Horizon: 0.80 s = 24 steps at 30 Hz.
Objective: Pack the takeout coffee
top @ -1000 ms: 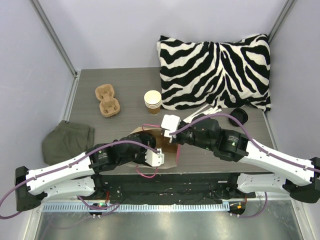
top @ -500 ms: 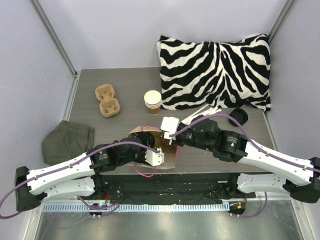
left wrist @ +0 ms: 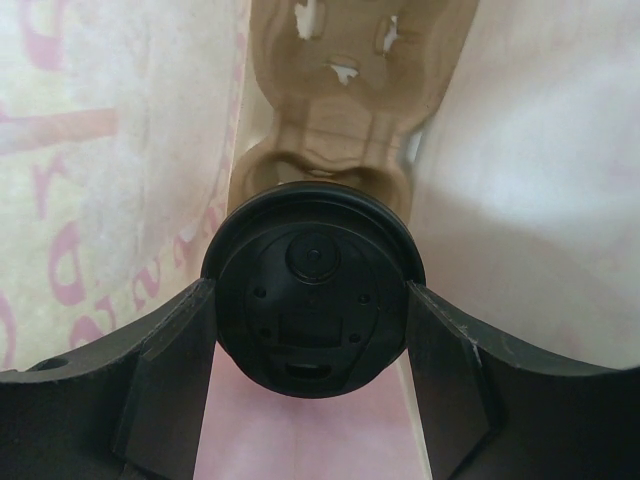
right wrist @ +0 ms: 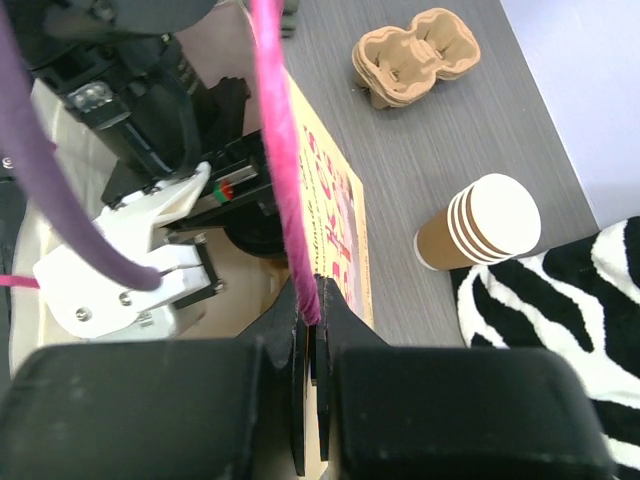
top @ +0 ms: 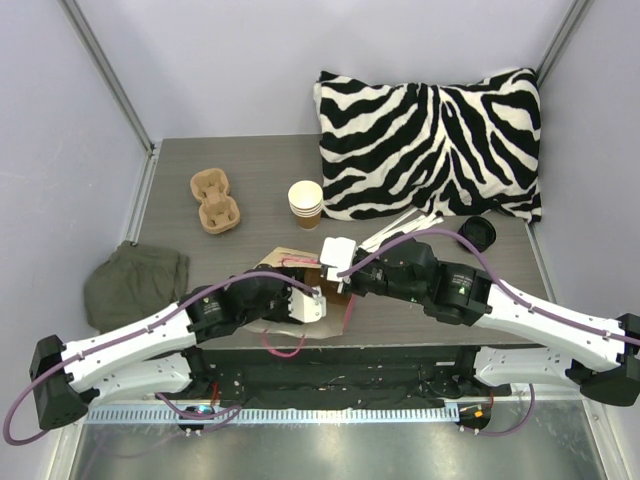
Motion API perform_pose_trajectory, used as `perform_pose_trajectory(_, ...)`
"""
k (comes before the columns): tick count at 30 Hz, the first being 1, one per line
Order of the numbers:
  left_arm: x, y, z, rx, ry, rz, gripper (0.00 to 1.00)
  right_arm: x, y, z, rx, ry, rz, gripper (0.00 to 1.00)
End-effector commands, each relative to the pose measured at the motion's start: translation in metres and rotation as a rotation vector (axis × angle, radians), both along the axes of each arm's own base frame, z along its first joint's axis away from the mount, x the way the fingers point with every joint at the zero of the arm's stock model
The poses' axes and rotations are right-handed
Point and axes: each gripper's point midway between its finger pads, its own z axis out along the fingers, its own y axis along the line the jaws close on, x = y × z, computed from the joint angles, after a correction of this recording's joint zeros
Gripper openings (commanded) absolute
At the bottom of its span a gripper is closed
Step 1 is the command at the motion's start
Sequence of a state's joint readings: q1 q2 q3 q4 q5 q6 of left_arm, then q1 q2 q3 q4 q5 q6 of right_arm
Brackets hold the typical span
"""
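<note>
Kraft-brown paper cup stack (top: 306,204) unpacked toward far edge of desk (top: 230,160); my left fingers (left wrist: 170,380) clamp round black lid (left wrist: 312,290) inside pink-printed paper bag (left wrist: 120,150), right fingers (right wrist: 345,335) pinch pink cord handle (right wrist: 285,180).

Paper cups (top: 306,204): 1 nested stack, upright, mouth up, on the grey table (top: 250,160). The outer cup is kraft-brown and tapered, with cream-white rolled rims layered above it. The open top shows a cream-white inside. The stack stands just beside the zebra pillow's (top: 430,140) lower-left corner.

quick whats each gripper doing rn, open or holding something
left gripper: jaws closed against a round black lid, inside the paper bag.
right gripper: jaws shut on the bag's pink handle.
</note>
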<state>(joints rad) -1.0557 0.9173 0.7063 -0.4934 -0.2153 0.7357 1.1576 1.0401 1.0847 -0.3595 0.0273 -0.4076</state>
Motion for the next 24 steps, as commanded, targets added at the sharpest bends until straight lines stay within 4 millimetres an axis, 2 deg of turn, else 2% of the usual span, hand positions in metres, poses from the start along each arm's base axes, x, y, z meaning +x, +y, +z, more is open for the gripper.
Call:
perform_pose_trajectory(1,0.008,-0.016,0.015,-0.112,-0.003,-0.005,0.48,-0.003,0.003,0.027,0.108,-0.016,0.007,0.01)
perform_pose_trajectory(9,0.02,-0.016,0.006,-0.109,0.031,0.011,0.47,0.005,0.0,0.028,0.132,0.033,-0.039,0.01)
perform_pose_trajectory(10,0.024,-0.016,0.004,-0.108,0.045,0.019,0.47,0.001,0.002,0.028,0.136,0.052,-0.011,0.01)
perform_pose_trajectory(14,0.033,-0.015,-0.001,-0.111,0.066,0.042,0.47,0.014,-0.002,0.03,0.153,0.119,-0.028,0.01)
perform_pose_trajectory(24,0.05,-0.015,-0.01,-0.124,0.145,0.081,0.45,0.037,-0.011,0.02,0.153,0.266,-0.01,0.01)
